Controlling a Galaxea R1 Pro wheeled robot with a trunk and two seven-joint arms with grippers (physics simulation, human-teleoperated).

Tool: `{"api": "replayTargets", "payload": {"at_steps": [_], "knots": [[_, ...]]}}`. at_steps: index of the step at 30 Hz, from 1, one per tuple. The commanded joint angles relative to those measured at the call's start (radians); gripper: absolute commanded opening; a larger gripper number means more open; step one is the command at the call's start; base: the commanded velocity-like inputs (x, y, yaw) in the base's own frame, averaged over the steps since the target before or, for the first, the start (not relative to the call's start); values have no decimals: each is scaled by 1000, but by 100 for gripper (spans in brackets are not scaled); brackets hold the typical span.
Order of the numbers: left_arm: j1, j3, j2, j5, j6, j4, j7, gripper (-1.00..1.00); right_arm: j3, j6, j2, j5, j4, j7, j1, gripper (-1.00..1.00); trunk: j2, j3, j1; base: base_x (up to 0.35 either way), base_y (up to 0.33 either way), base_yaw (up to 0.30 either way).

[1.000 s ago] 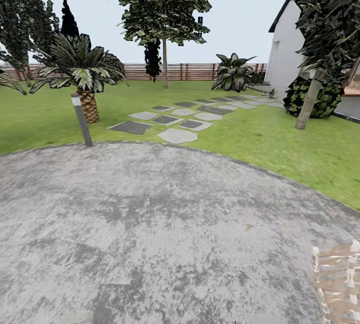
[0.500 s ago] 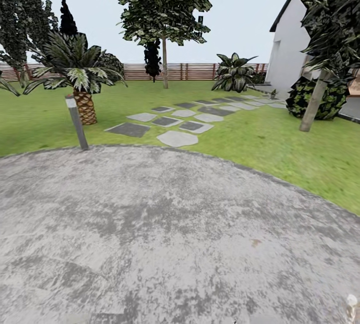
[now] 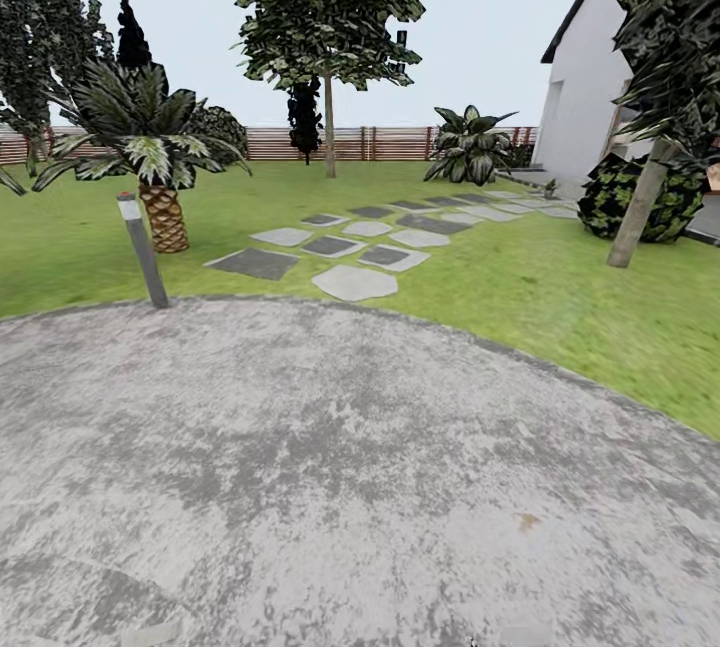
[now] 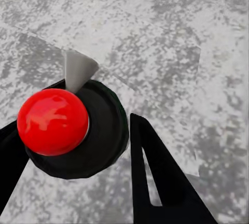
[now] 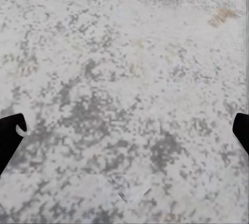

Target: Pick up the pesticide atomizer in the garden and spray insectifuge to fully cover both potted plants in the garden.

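Left gripper (image 4: 78,146) is clamped on the pesticide atomizer (image 4: 78,125): black round body, glossy red dome cap, grey cone nozzle, with a black finger (image 4: 161,177) on each side of it. It hangs over the mottled grey round patio (image 3: 330,487). Right gripper (image 5: 127,130) has its jaws wide apart, nothing between them, pointing down at the same paving.

Ahead: green lawn (image 3: 520,277) with pale and dark irregular stepping stones (image 3: 350,247) running far right toward a white house wall (image 3: 585,97). Grey bollard light (image 3: 142,249) stands at the patio's far-left edge, with a palm with scaly brown trunk (image 3: 150,152) just beyond it. Brown slatted fence (image 3: 370,142) lines the far side, tall dark trees in front. Broad-leaved green plant (image 3: 468,145) sits near the fence, too far to identify.
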Motion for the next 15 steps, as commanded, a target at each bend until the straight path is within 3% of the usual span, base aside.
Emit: {"api": "replayTargets", "payload": {"at_steps": [1,6,12,15], "knots": [[-1,7,-1,-10,-4,1,2,-100,-5,-3,-1,11,-7,-6,0,100,0,-1,0,340,0,0],[-1,6,-3,-10,-4,2,2,-100,-6,-10,0,7,-134,-4,-1,100,0,-1,0,340,0,0],[-1,4,-8,-14,-4,3,2,-100,-1,-17,5,9,-155,-3,-1,100,0,-1,0,340,0,0],[-1,4,-7,-12,-4,4,2,-100,-1,-68,3,12,-155,-4,-1,100,0,-1,0,340,0,0]]}}
